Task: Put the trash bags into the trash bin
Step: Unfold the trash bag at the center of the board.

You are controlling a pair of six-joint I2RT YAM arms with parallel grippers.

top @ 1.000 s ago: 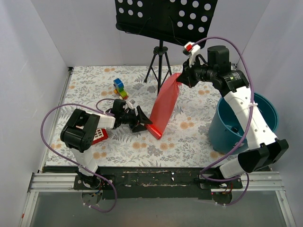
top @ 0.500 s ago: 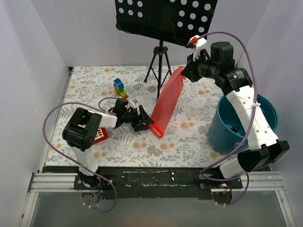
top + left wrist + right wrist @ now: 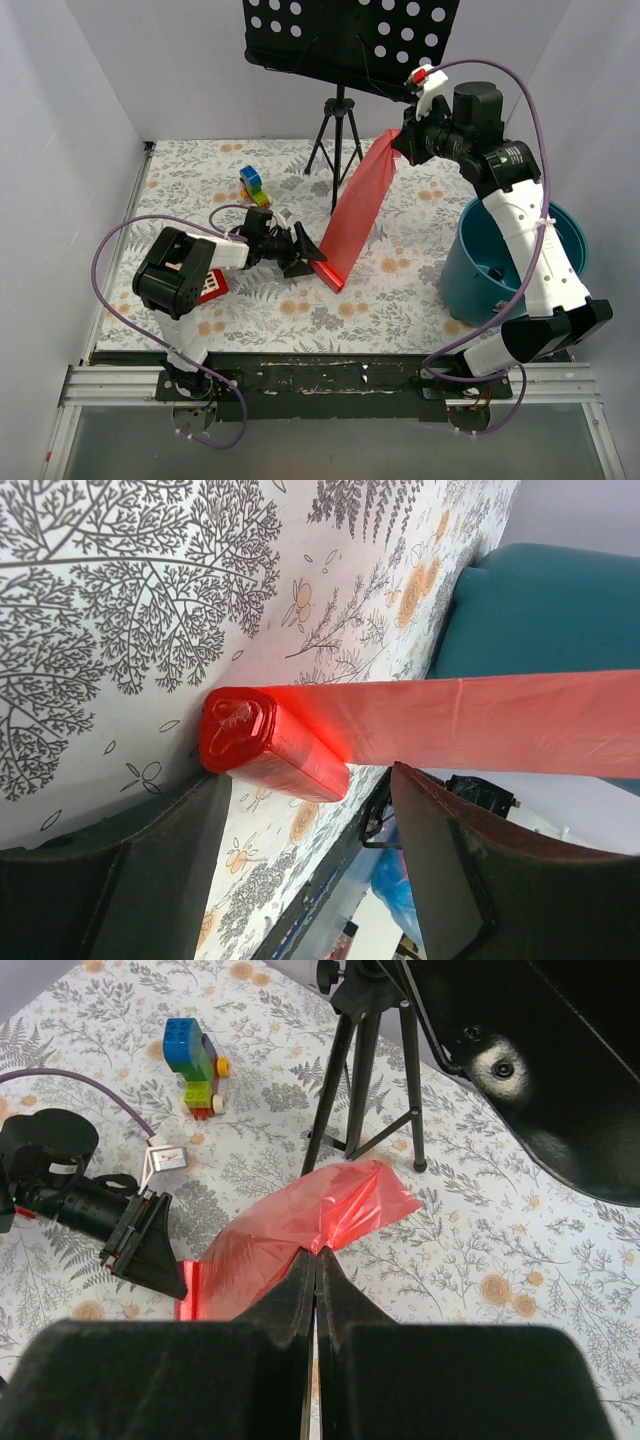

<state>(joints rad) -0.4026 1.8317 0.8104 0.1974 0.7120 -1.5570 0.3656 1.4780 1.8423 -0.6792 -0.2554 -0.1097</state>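
Change: right claw (image 3: 405, 135) has gone higher and further right, so the thin translucent red-pink plastic trash bag (image 3: 355, 215) stretches longer and steeper.
Right claw: pinched closed on the bag's top end.
Left claw (image 3: 300, 262): jaws spread, hasn't moved, the bag's rolled end between them, no squeeze visible.
Bag location: rolled end on the floral-print surface (image 3: 400, 290), the rest taut in the air.
Bin: round teal-blue plastic trash bin (image 3: 465, 270) at the right, no bag inside.
Meaning: probably mid-pull; the bag still has to be carried over the rim.
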